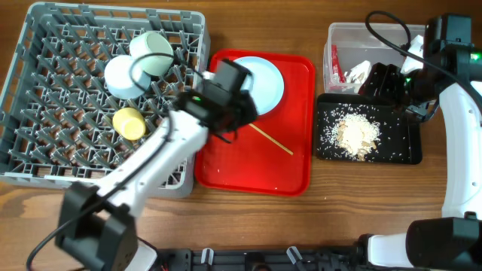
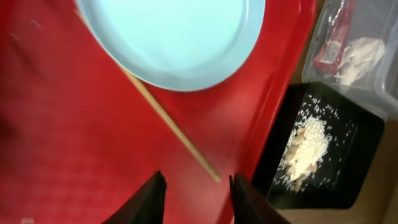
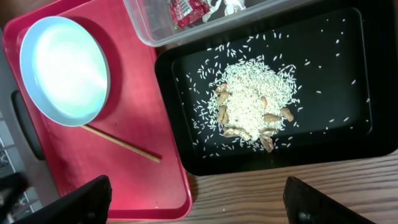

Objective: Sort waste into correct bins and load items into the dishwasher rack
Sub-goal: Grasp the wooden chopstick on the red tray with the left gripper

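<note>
Left pincer [image 2: 198, 186] gapes empty over the chopstick [image 2: 174, 132] beside the red tray [image 2: 273, 93] rim; right pincer [image 3: 199, 202] spread wide, empty.

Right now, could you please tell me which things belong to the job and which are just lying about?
Job: plate, chopstick, upper bowl, lower bowl, yellow cup, rack, clear tub, wrapper, tissue, black tray, rice scraps.
Lying about: red serving tray, wooden table.

Rice heap [image 3: 252, 106] in black tray [image 3: 351, 127], mint plate [image 3: 65, 68] and chopstick [image 3: 122, 143] on red tray [image 3: 81, 171]
</note>
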Robot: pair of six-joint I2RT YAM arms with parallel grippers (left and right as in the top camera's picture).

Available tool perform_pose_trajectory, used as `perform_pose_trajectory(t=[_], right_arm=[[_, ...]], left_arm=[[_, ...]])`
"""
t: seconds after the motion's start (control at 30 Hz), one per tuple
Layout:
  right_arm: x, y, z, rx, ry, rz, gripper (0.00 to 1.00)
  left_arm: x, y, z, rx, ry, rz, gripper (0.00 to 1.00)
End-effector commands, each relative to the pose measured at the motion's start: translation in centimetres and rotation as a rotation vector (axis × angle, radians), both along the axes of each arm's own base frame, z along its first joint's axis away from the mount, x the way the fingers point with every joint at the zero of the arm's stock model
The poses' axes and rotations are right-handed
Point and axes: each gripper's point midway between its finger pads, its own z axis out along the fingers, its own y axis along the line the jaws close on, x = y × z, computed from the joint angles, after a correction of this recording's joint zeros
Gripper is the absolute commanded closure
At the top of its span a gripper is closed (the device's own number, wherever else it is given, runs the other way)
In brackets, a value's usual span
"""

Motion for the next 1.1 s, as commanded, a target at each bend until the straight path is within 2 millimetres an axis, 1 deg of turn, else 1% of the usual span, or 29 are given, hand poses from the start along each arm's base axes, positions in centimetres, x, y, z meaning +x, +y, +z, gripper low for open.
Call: perform_pose_trajectory(t=[0.0,0.07,0.1,0.27,0.33,0.37,0.43,0.47,0.5,0.57,0.73,0.9,1.07], right_arm=[[0.1,0.0,0.8,0.006,-0.025,0.000,0.11],[0.1,0.0,0.8,0.006,-0.025,0.000,0.11],[0.1,0.0,0.8,0.006,-0.025,0.000,0.11],[0.1,0.0,0.8,0.006,-0.025,0.000,0.11],[0.1,0.0,0.8,0.006,-0.025,0.000,0.11],[0.1,0.0,0.8,0.005,-0.025,0.001,0.11],[0.1,0.0,0.8,0.005,-0.025,0.001,0.11],[0.1,0.0,0.8,0.005,-0.025,0.000,0.11],[0.1,0.0,0.8,0.005,-0.025,0.000,0.11],[0.1,0.0,0.8,0.005,-0.025,0.000,0.11],[0.1,0.0,0.8,0.005,-0.025,0.000,0.10],[0.1,0.0,0.8,0.005,-0.025,0.000,0.09],[0.1,0.0,0.8,0.005,-0.025,0.000,0.09]], left_arm=[[0.4,-1.4,-2.5,0.024,0.038,0.110,0.70],[0.6,-2.1,-2.8,0.021,0.069,0.100,0.71],[0.8,-2.4,-2.7,0.018,0.087,0.095,0.71],[2.7,-3.0,-0.4,0.097,0.095,0.105,0.73],[3.2,-3.4,-0.5,0.112,0.095,0.099,0.71],[3.3,-3.6,-0.9,0.118,0.103,0.097,0.71],[3.0,-3.3,-2.3,0.149,0.139,0.097,0.68],[2.6,-3.1,-3.2,0.166,0.166,0.106,0.62],[2.3,-2.8,-4.3,0.188,0.199,0.116,0.59],[1.9,-2.6,-6.0,0.223,0.240,0.114,0.55],[0.7,-3.0,-9.0,0.259,0.309,0.091,0.55],[0.1,-3.4,-10.6,0.286,0.332,0.076,0.55],[-0.7,-3.1,-12.1,0.322,0.370,0.069,0.56]])
